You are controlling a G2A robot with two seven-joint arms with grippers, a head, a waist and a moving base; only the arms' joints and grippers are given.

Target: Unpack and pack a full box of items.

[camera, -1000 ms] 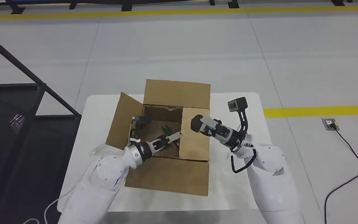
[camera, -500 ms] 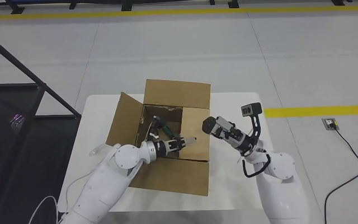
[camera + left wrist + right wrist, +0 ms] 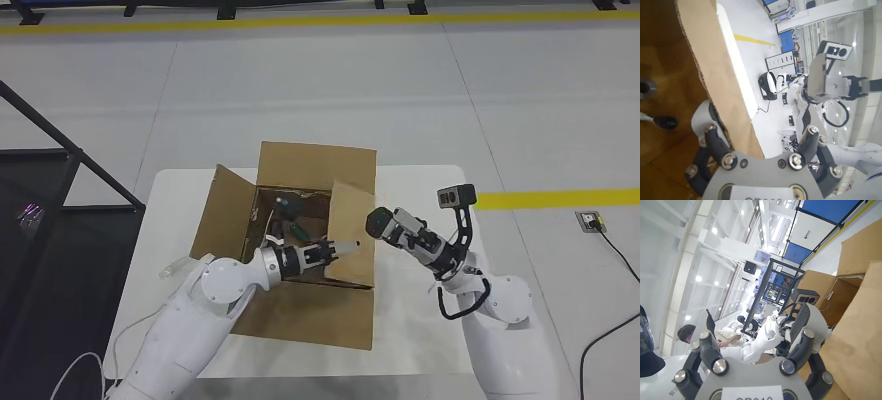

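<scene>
Centrally, an open cardboard box sits on a white tabletop. The left arm reaches across the inside of the box to its right-hand flap, which stands partly raised. The left gripper is spread wide and straddles this flap's ragged edge: in the left wrist view, one finger lies against the flap's inner face, while the other finger is on the outer side, apart from the cardboard. It is not clamped on anything. Two small dark items lie on the box floor, too unclear to identify. The right gripper hangs just outside the same flap, above the tabletop, higher than the left gripper on the opposite side. It too is wide open and holds nothing, with one ridged finger just beside the flap's outer face.
</scene>
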